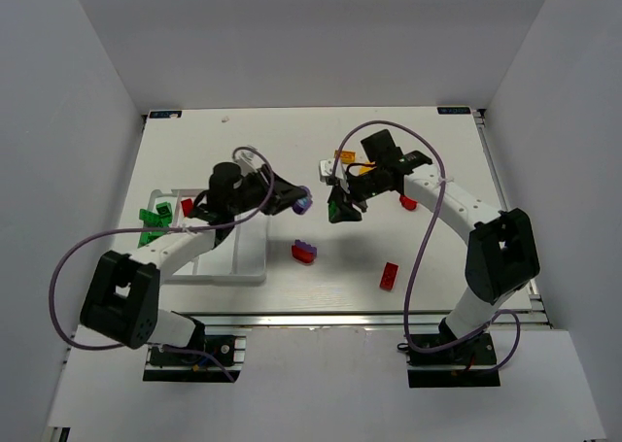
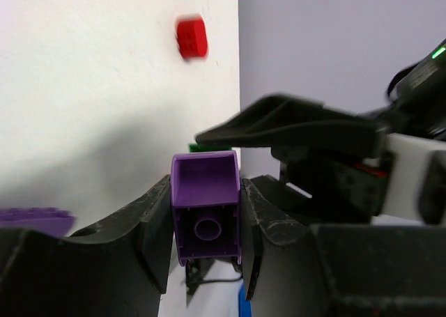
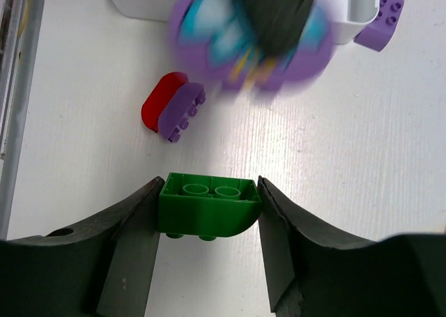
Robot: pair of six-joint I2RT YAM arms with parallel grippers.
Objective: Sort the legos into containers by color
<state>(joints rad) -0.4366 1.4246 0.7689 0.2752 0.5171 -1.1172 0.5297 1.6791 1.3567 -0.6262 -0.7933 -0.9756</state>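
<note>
We see a white tabletop point(image 1: 194, 151) closed in on three sides by plain, pale grey panels: a back wall point(image 1: 311, 34), a left wall point(image 1: 58, 151) and a right wall point(image 1: 573, 151); a metal rail point(image 1: 321, 319) runs along its near edge; small blue marks point(image 1: 165, 114) sit at its far corners; the light is even, and we find only soft shadows.

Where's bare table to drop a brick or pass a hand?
Free: far-left table behind the tray; the gap between the red-purple pair and red brick. Crowded: centre, where left gripper and right gripper meet.
</note>
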